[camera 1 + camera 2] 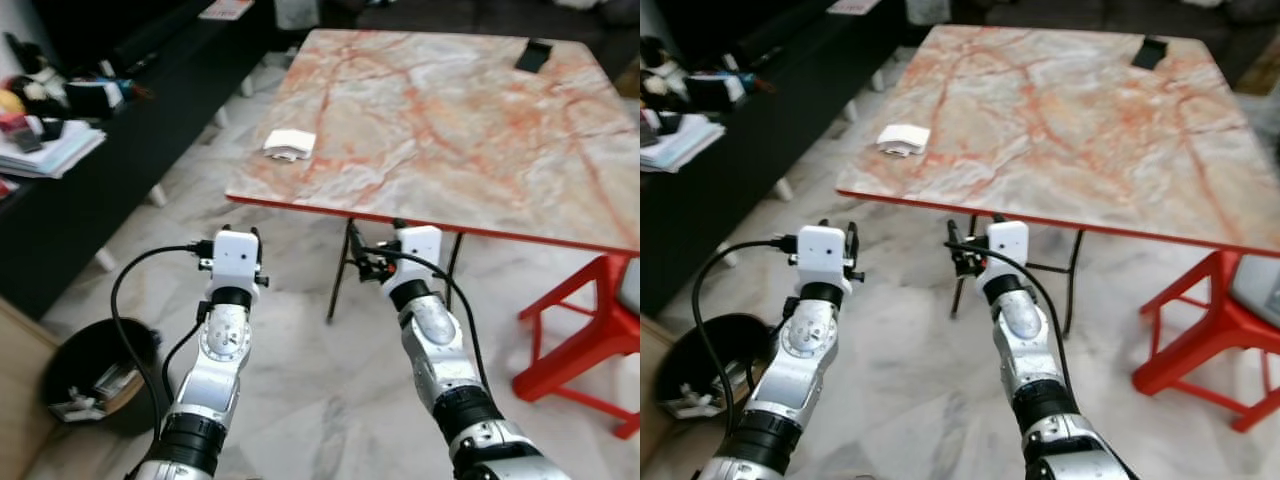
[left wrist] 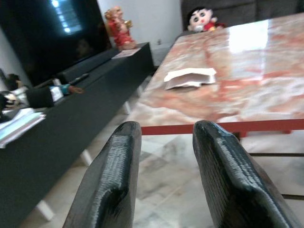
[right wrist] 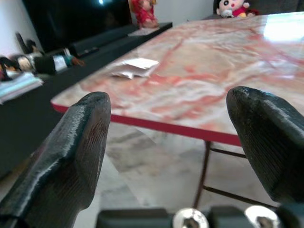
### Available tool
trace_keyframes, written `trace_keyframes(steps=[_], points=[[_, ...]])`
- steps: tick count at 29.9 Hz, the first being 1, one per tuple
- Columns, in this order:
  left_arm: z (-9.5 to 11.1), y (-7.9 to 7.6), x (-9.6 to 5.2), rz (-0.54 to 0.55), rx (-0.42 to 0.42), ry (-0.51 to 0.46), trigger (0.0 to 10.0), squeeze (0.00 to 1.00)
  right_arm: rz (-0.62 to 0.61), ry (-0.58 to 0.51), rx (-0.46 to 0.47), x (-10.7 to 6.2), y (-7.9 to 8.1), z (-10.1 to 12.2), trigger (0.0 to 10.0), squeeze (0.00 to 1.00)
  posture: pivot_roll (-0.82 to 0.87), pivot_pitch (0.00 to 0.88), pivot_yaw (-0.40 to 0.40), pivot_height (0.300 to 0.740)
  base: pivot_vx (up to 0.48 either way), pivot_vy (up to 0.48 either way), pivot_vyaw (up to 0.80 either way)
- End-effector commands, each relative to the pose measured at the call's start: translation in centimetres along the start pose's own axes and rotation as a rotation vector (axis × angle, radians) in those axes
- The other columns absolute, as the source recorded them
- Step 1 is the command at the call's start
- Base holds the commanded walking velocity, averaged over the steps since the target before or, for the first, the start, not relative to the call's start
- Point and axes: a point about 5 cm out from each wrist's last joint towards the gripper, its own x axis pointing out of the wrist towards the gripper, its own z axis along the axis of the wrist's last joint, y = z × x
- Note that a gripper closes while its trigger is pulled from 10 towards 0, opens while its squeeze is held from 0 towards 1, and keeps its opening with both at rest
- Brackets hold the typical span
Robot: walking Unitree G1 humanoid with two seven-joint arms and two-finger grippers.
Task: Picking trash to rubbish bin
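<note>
A crumpled white piece of paper (image 1: 289, 145) lies near the left front corner of the marble table (image 1: 450, 130). It also appears in the left wrist view as the paper (image 2: 189, 77) and in the right wrist view as the paper (image 3: 135, 66). The black rubbish bin (image 1: 95, 375) stands on the floor at my lower left, with some rubbish inside. Both arms reach forward, short of the table's front edge. My left gripper (image 2: 167, 127) is open with a narrow gap and holds nothing. My right gripper (image 3: 168, 102) is wide open and empty, just in front of the red table edge.
A long black cabinet (image 1: 110, 170) runs along the left, carrying a stack of papers (image 1: 45, 150) and small items. A dark flat object (image 1: 533, 55) lies at the table's far right. A red stool (image 1: 585, 335) stands at the right. Marble floor lies between cabinet and table.
</note>
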Motion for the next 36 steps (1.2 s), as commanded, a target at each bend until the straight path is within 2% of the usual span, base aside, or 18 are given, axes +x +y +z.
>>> trace_keyframes(steps=[1, 8, 13, 25, 36], points=[[0.18, 0.14, -0.02, 0.012, -0.013, -0.005, 10.0, 0.00, 0.020, -0.013, -0.005, 0.06, 0.31, 0.23, 10.0, 0.00, 0.12, 0.085, 0.008, 0.740, 0.251, 0.000, 0.00], [0.22, 0.22, 0.09, 0.012, -0.012, -0.009, 10.0, 0.00, 0.043, -0.012, -0.033, 0.12, 0.52, 0.28, 10.0, 0.00, 0.12, 0.077, 0.007, 0.740, 0.253, 0.000, 0.00], [0.31, 0.26, 0.15, 0.015, -0.014, -0.014, 10.0, 0.00, 0.053, -0.025, -0.036, 0.06, 0.70, 0.34, 10.0, 0.00, 0.12, 0.072, 0.006, 0.740, 0.251, 0.000, 0.71], [0.34, 0.75, 0.26, 0.032, -0.013, -0.014, 10.0, 0.00, 0.046, -0.027, -0.005, 0.11, 0.63, 0.42, 10.0, 0.00, 0.12, 0.085, 0.002, 0.740, 0.259, 0.000, 0.00], [0.34, 0.93, 0.29, 0.042, -0.011, -0.014, 10.0, 0.00, 0.060, -0.025, -0.034, 0.01, 0.67, 0.35, 10.0, 0.00, 0.12, 0.090, -0.002, 0.740, 0.281, 0.000, 0.00]])
